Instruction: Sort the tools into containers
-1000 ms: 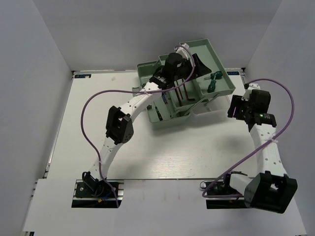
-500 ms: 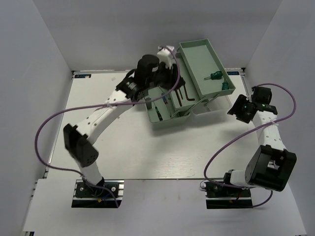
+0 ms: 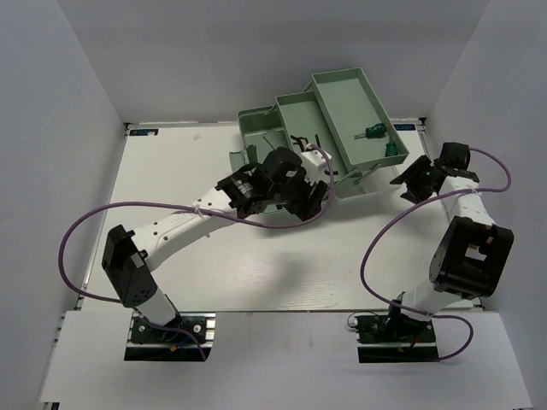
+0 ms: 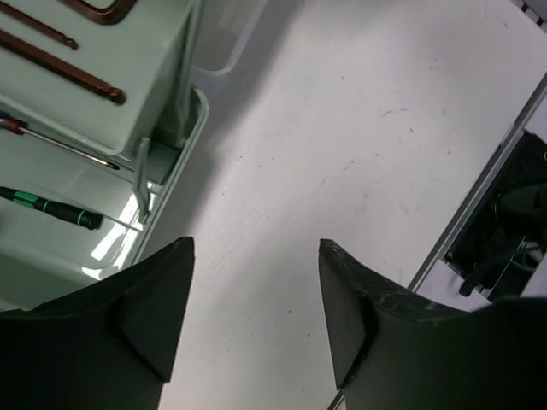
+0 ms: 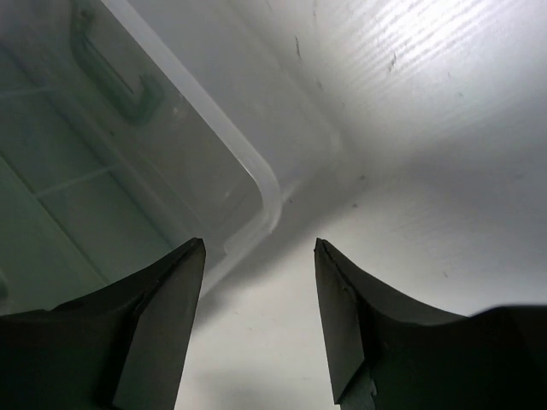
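Observation:
The pale green toolbox (image 3: 256, 126) stands open at the back, its trays fanned out. The top tray (image 3: 342, 90) holds two stubby green-handled screwdrivers (image 3: 370, 131). In the left wrist view, dark hex keys (image 4: 64, 61) lie in a tray, and a thin screwdriver (image 4: 60, 141) and a dark green-handled screwdriver (image 4: 51, 205) lie in the base below. My left gripper (image 3: 313, 202) (image 4: 256, 248) is open and empty over the table beside the toolbox's front. My right gripper (image 3: 409, 183) (image 5: 259, 243) is open and empty beside the clear lid (image 5: 188, 145).
White walls enclose the white table (image 3: 256, 256) on three sides. Purple cables (image 3: 85, 222) loop from both arms. In the left wrist view a metal rail (image 4: 479, 196) at the table's edge shows on the right.
My left arm has swung from above the back trays down to the front of the toolbox. My right gripper has shifted back towards the toolbox's right side.

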{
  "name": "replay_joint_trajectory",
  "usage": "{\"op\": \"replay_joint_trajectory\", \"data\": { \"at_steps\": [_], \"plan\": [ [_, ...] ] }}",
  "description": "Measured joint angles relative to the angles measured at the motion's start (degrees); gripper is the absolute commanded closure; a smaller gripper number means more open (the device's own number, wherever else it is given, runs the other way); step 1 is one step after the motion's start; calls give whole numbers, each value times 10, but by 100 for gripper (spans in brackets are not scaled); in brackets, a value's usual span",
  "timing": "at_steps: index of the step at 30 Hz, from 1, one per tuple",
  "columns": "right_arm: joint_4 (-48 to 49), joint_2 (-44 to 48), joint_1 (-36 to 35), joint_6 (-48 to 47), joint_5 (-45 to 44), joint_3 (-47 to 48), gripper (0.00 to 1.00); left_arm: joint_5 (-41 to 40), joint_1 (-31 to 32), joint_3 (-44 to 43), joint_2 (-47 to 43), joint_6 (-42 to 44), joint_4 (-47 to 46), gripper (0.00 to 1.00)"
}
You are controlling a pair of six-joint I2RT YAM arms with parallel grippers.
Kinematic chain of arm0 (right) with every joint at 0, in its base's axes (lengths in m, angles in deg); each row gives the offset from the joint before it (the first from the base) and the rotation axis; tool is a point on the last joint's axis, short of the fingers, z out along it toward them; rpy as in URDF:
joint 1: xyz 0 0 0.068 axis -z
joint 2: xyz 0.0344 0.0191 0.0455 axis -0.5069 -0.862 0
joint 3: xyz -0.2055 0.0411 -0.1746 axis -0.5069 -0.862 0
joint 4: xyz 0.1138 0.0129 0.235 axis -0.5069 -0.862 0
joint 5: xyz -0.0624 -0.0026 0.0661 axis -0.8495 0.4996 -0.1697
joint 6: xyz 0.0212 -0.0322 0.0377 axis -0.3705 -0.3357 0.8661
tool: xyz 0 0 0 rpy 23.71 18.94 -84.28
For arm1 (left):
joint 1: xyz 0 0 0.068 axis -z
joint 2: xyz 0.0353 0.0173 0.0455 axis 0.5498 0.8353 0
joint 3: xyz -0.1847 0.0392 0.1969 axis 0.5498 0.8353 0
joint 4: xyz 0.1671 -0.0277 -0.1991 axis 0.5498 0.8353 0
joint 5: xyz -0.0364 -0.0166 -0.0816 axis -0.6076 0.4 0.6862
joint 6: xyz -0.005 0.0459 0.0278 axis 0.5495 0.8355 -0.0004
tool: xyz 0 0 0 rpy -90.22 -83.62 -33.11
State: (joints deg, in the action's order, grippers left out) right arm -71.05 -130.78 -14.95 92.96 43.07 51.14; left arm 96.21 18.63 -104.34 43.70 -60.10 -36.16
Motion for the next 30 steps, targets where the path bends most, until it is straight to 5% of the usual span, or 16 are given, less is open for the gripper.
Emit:
{"op": "replay_joint_trajectory", "data": {
  "at_steps": [10,18,30],
  "plan": [
    [12,-63,-12,-12,-24,61,58,-30,57,-49,64,31,8,25],
    [-23,-86,-22,-75,-34,77,93,-31,86,-112,148,80,-19,24],
    [-67,-87,-53,-110,-7,88,100,-8,95,-147,218,152,-102,15]
  ]
}}
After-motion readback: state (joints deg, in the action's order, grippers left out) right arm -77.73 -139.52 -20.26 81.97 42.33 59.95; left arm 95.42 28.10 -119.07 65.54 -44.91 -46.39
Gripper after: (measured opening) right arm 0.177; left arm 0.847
